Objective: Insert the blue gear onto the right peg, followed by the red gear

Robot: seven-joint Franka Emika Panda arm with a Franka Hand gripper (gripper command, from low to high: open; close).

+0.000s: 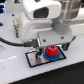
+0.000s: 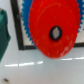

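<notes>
The red gear [image 1: 50,52] lies on top of the wider blue gear [image 1: 50,57], over the exterior view's right part of the black-bordered white plate [image 1: 34,61]. In the wrist view the red gear [image 2: 52,27] fills most of the picture. Its hub hole is dark, and blue gear teeth [image 2: 25,31] show past its rim. The stacked gears hide the right peg. My gripper [image 1: 50,48] hangs directly above the red gear. One dark finger [image 1: 38,48] stands apart from the gear's rim, so the gripper looks open.
The white arm fills the upper part of the exterior view. A dark cable [image 1: 15,44] runs across the white table on that view's left. A teal shape [image 2: 4,32] sits at the edge of the wrist view. The plate's black border [image 2: 16,48] shows beside the gears.
</notes>
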